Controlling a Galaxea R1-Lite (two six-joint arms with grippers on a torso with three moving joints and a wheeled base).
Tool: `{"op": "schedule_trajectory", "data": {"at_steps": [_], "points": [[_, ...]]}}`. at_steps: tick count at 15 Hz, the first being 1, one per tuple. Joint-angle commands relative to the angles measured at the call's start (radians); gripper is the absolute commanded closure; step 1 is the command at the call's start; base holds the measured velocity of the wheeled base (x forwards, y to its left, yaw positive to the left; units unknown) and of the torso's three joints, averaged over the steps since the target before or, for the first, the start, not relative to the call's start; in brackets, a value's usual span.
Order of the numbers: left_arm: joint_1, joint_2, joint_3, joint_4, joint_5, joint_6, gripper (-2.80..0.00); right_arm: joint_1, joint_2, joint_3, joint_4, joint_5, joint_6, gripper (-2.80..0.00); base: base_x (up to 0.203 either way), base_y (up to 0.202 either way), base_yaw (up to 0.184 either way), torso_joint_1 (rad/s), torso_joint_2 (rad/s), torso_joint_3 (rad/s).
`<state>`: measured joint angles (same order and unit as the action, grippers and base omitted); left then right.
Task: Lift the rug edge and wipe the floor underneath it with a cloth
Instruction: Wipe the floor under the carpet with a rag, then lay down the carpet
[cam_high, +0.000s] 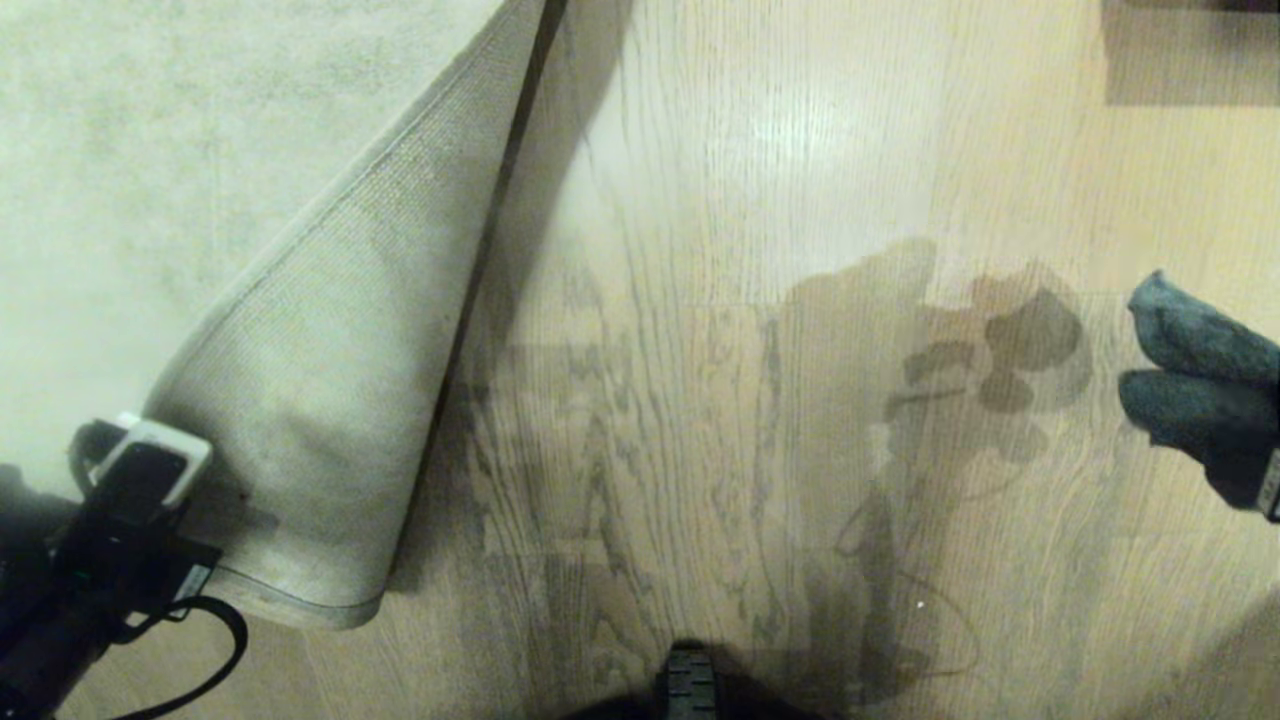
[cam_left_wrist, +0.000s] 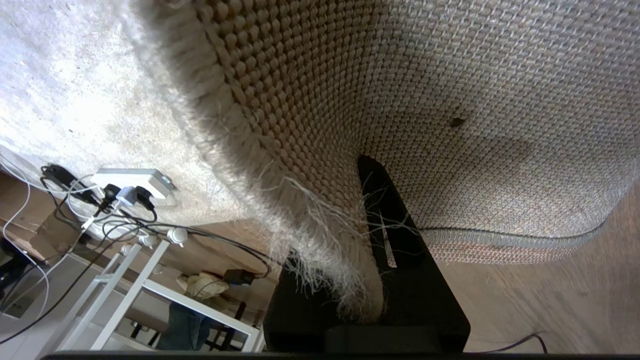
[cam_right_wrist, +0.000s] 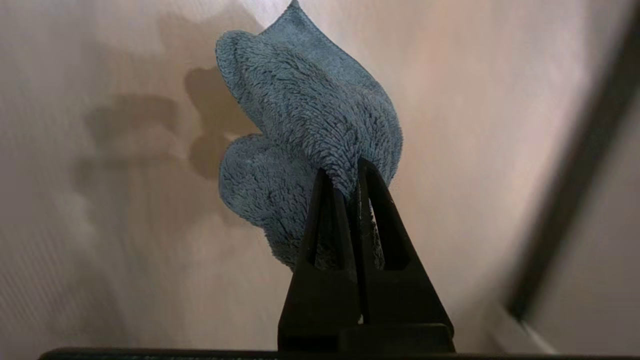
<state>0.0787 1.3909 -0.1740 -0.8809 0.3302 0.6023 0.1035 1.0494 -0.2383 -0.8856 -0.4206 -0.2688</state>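
The rug edge (cam_high: 300, 400) is peeled up and folded back over the rug top, woven underside facing up, w/ its corner held by the left gripper (cam_high: 150, 470) near the lower-left of the head view. In the left wrist view the black fingers (cam_left_wrist: 400, 240) are clenched on the frayed corner of the rug edge (cam_left_wrist: 320, 240) — loose threads hang round the pinch. The bared floor (cam_high: 760, 400) lies alongside the fold: light brown planks, dark grain, a bright sheen toward the far side, arm shadows across the middle. The right gripper (cam_high: 1255, 480) comes in at the right edge of the head view, well apart from the fold, its fingers (cam_right_wrist: 330, 220) pinched tight on the cloth (cam_right_wrist: 310, 140), a fuzzy grey-teal rag bunched into two lobes. The cloth (cam_high: 1190, 370) hangs above the floor, not touching it as far as can be seen. Past the rug's far border in the left wrist view: a white power strip (cam_left_wrist: 132, 181) w/ plugs and cables, plus a white frame (cam_left_wrist: 150, 280). No readable writing or brand anywhere.
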Motion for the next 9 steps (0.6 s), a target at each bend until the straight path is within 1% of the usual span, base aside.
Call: {"op": "schedule_trajectory", "data": {"at_steps": [1,3,4,5,8,9], "points": [[-0.006,0.004,0.001,-0.004,0.003,0.003,0.00,-0.037,-0.216,0.142,0.049,-0.001,0.000,0.00,0.000,0.000,0.000,0.000,0.00,0.000],[-0.023,0.004,0.001,-0.004,0.006,0.002,0.00,-0.042,-0.340,0.208,0.132,0.002,0.001,0.00,0.000,0.000,0.000,0.000,0.00,0.000],[-0.028,0.004,0.001,-0.004,0.007,0.002,0.00,-0.043,-0.410,0.219,0.200,0.001,0.001,0.00,0.000,0.000,0.000,0.000,0.00,0.000],[-0.028,0.004,0.002,-0.004,0.009,0.002,0.00,-0.044,-0.496,0.224,0.293,0.000,0.001,0.00,0.000,0.000,0.000,0.000,0.00,0.000],[-0.028,0.004,0.002,-0.006,0.010,0.001,0.00,-0.057,-0.777,0.216,0.635,0.009,-0.001,0.00,0.000,0.000,0.000,0.000,0.00,0.000],[-0.028,0.004,0.006,-0.005,0.010,0.001,0.00,-0.070,-0.851,0.208,0.725,0.046,0.001,0.00,0.000,0.000,0.000,0.000,0.00,0.000]]}}
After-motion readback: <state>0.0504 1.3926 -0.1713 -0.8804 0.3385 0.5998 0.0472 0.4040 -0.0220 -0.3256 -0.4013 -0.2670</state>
